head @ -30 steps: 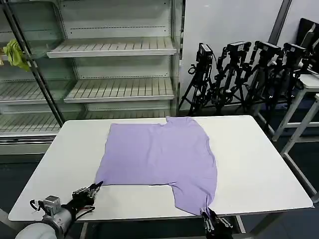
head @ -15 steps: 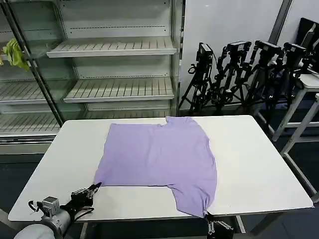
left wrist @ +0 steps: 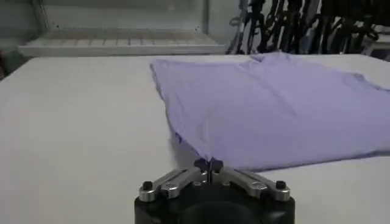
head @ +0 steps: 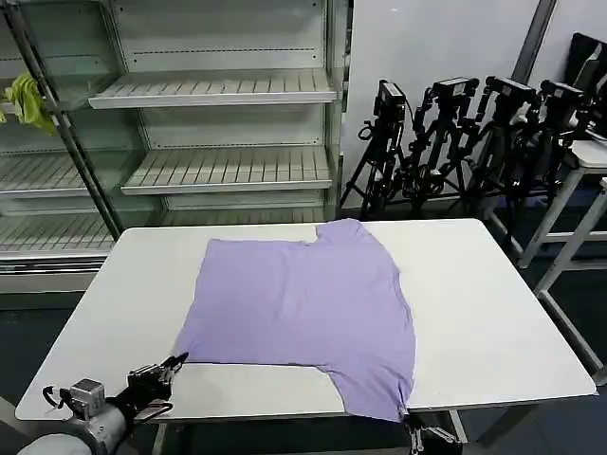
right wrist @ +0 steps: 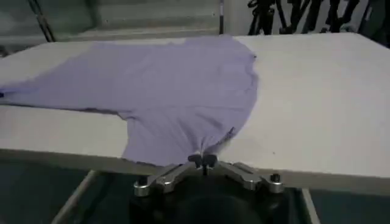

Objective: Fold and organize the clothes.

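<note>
- Right now, nearest of all, the left gripper point(head: 174, 364) sits low at the near-left corner of the white worktop point(head: 493, 313), its jaws pressed together on the near-left corner of the lavender T-shirt point(head: 303, 303).
- From the left wrist view, that gripper point(left wrist: 208, 164) has its tips closed on the very edge of the T-shirt point(left wrist: 274, 109), where the cloth comes to a point just above the worktop point(left wrist: 79, 122).
- On the near right, the right gripper point(head: 410, 424) is just above and in front of the worktop's near edge, jaws clamped together on the tip of the shirt's near-right sleeve, which reaches the edge.
- Seen from the right wrist, this gripper point(right wrist: 203, 161) pinches a small gathered fold of the T-shirt point(right wrist: 183, 85), and the sleeve narrows towards it over the rim of the worktop point(right wrist: 323, 109).
- Farther in, the T-shirt lies flat and spread across the middle of the worktop, plain side up, its far edge close to the far rim.
- Beyond the worktop on the left stands an empty white shelf unit point(head: 218, 90), with a yellow-green cloth point(head: 27, 102) hanging at its far-left side.
- Behind on the right, a cluster of black tripods point(head: 465, 142) stands against the wall.
</note>
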